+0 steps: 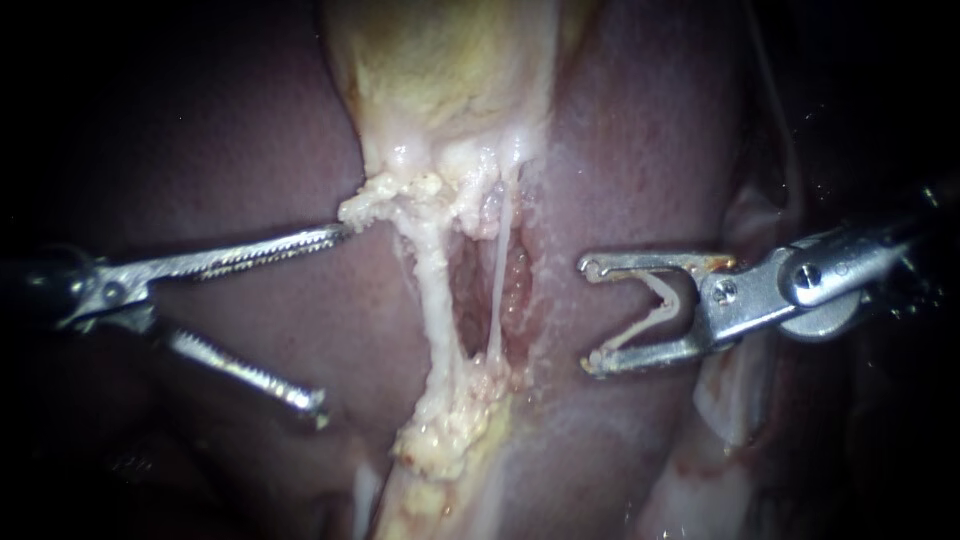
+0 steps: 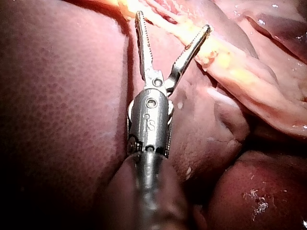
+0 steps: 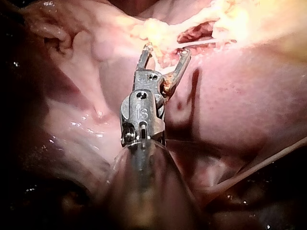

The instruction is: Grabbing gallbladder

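Two tools, both wide open: my left tool (image 1: 330,320) empty, nearer, gallbladder (image 1: 450,70) at its one o'clock, long axis twelve-to-six; my right tool (image 1: 587,315) opposite, holding a V-shaped clip.

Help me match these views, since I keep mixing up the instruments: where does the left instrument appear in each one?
Endoscope view: the left instrument comes in from the left, jaws open, its upper jaw tip at the pale yellow tissue.
Left wrist view: it lies over the liver, jaws open, tips at that tissue.
Right wrist view: not in it; only the right instrument shows.
Shared landmark: the pale yellow tissue.
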Tool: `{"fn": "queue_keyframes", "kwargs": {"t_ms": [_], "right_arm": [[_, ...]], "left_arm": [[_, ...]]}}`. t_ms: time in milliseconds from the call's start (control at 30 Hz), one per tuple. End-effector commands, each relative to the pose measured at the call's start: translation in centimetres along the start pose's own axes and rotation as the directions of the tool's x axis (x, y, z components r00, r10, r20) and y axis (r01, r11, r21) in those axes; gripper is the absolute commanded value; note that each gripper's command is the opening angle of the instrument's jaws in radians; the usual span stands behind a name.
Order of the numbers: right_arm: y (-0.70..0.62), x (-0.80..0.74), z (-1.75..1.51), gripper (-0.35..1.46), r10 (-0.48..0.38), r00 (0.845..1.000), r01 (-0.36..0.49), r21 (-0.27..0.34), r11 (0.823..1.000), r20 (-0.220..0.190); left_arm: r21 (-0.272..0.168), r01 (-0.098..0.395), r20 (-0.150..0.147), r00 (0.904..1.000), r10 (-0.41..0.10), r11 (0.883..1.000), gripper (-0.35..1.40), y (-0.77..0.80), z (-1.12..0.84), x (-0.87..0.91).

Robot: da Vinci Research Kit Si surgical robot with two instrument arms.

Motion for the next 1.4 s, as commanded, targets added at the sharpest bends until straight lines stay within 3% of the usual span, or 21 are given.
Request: {"fn": "queue_keyframes", "kwargs": {"t_ms": [33,233,567,700,1000,1067,1133,1233,1400], "right_arm": [[0.0,0.0,0.0,0.5,0.0,1.0,0.0,0.0,1.0,0.0],[0.0,-0.01,0.0,0.5,0.0,1.0,0.0,0.0,1.0,0.0],[0.0,-0.01,0.01,0.5,0.0,1.0,0.0,0.0,1.0,0.0],[0.0,-0.01,0.01,0.5,0.0,1.0,0.0,0.0,1.0,0.0],[0.0,0.0,0.02,0.5,-0.001,1.0,0.001,-0.001,1.0,0.001],[0.0,0.0,0.02,0.5,-0.001,1.0,0.001,0.0,1.0,0.001],[0.0,0.0,0.03,0.5,-0.001,1.0,0.001,-0.001,1.0,0.001],[0.0,0.0,0.03,0.5,-0.001,1.0,0.001,-0.001,1.0,0.001],[0.0,0.0,0.02,0.5,0.0,1.0,0.0,0.0,1.0,0.001]], "left_arm": [[0.001,0.0,0.0,1.0,0.0,1.0,1.03,-0.01,-0.01,0.01],[0.086,0.025,0.023,0.9994,-0.027,0.996,0.98,-0.22,-0.05,0.17],[0.19,0.105,0.034,0.993,-0.113,0.976,0.79,-0.57,0.1,0.03],[0.209,0.171,0.022,0.9834,-0.18,0.963,0.52,-0.63,0.17,0.01],[0.223,0.286,0.001,0.9558,-0.294,0.932,0.29,-0.67,0.19,-0.01],[0.223,0.296,0.016,0.9515,-0.307,0.929,0.05,-0.68,0.16,-0.02],[0.227,0.299,0.039,0.9481,-0.316,0.927,-0.35,-0.7,0.13,-0.04],[0.247,0.306,0.071,0.9407,-0.332,0.92,-0.35,-0.7,0.1,-0.05],[0.263,0.326,0.077,0.9312,-0.356,0.908,-0.35,-0.65,0.06,0.03]]}}
